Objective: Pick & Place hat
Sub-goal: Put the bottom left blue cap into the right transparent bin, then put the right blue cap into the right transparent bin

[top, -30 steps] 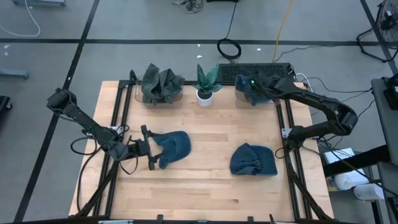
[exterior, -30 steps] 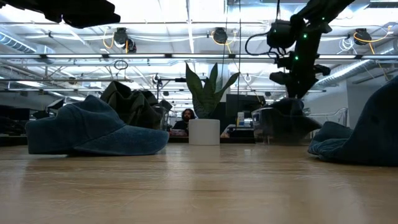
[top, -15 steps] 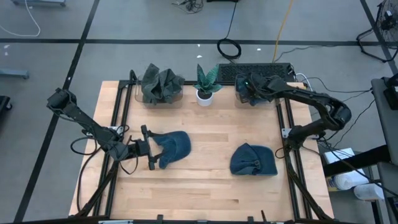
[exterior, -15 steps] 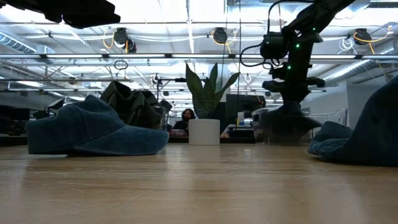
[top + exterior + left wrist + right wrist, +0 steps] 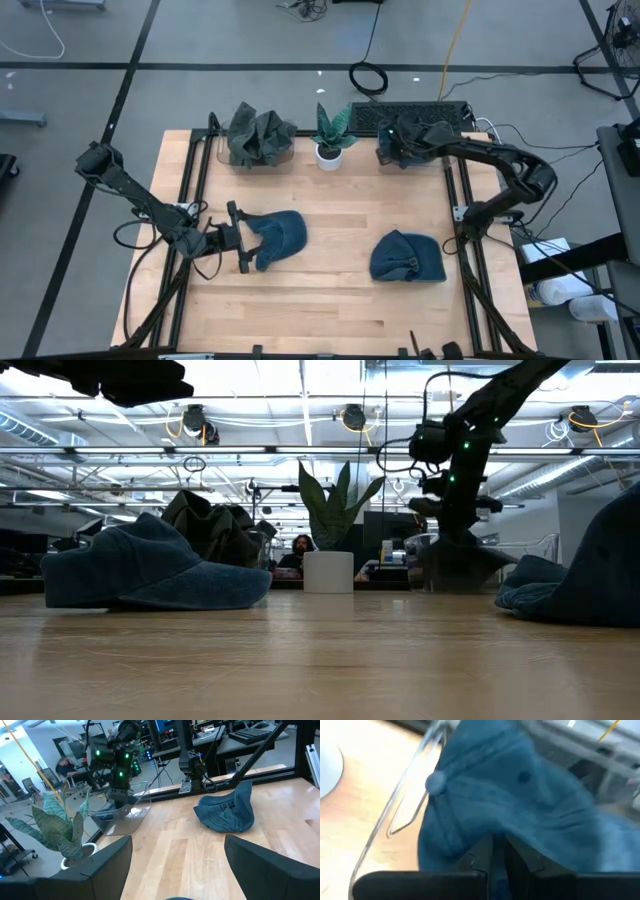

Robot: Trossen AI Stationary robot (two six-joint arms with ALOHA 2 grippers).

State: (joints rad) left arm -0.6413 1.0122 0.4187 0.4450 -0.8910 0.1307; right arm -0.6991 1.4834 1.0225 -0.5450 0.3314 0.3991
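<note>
A blue hat lies crown up on the table's left half. My left gripper stands open and level well above its left edge. A second blue hat lies on the right half. A third blue hat lies in a clear bin at the back right. My right gripper reaches down into that bin, shut, its fingertips on this hat. My right gripper has none of the hat's crown cloth between its two fingers. It comes from above, slanting down toward the table's left. The hat rests in the clear bin, with its top button beside the fingers.
A second clear bin with dark grey hats stands at the back left. A potted plant stands between the two bins. Black rails run along the table's left and right sides. Bare wood lies between the two hats on the table.
My right gripper has moved toward the table's left edge and down into the back right bin, tipping further downward, onto the hat there. Both hats on the table have stayed put.
</note>
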